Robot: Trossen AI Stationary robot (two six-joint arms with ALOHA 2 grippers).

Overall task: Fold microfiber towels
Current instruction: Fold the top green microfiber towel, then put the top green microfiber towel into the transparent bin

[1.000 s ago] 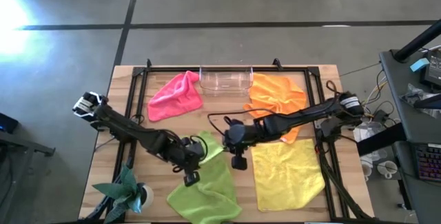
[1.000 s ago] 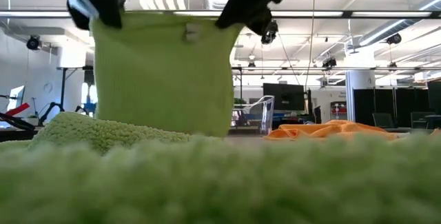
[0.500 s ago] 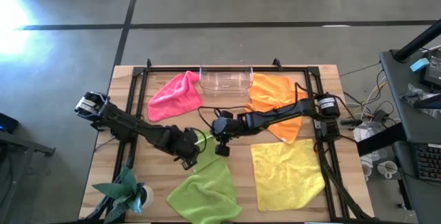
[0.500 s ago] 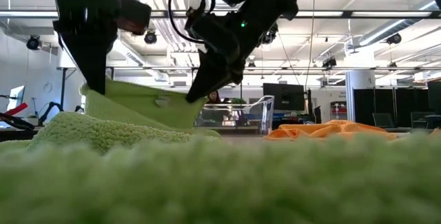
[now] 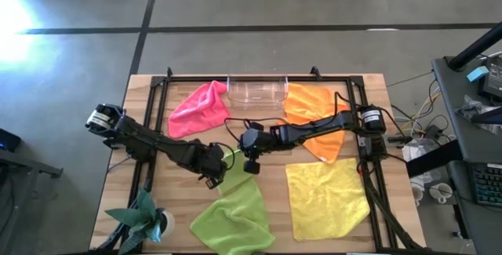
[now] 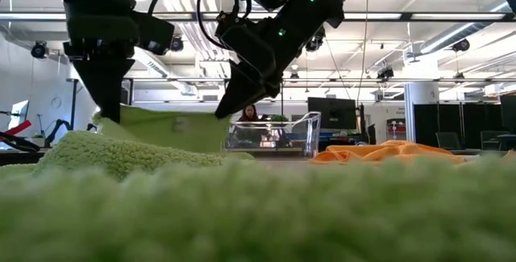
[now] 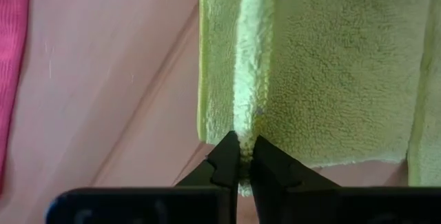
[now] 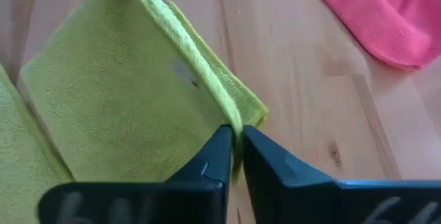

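Note:
Both grippers hold one lime green towel [image 5: 233,163] at the table's middle. My left gripper [image 5: 210,179] is shut on one end of its raised edge and my right gripper [image 5: 251,165] on the other end. In the low view this edge [image 6: 165,121] spans low between the two grippers. A second lime green towel [image 5: 233,220] lies flat near the front edge. A yellow towel [image 5: 328,198] lies flat at the front right. An orange towel [image 5: 314,114] and a hot pink towel [image 5: 198,110] lie crumpled at the back. My left gripper pinches the towel's raised edge at its left end [image 7: 244,138] between its two fingers, from above, slanting down. The edge runs from the fingers as a stretched ridge. The rest of the towel lies doubled over on the table below. My right gripper pinches the same edge at its right end [image 8: 233,124] between its two fingers, from above, slanting down. The edge runs straight toward the other gripper. The cloth below [image 8: 117,107] lies on the table in layers.
A clear plastic tray [image 5: 256,90] stands at the back middle between the pink and orange towels. A black frame [image 5: 149,129] runs round the table. A small potted plant [image 5: 149,220] stands at the front left corner. Bare wood [image 5: 267,200] shows between the front towels.
Both grippers have gone toward the far edge, slightly left, and down, still shut on the lime green towel's edge. The towel hung from them as an upright sheet. Its held edge now sits low, and the cloth has folded over onto itself on the table.

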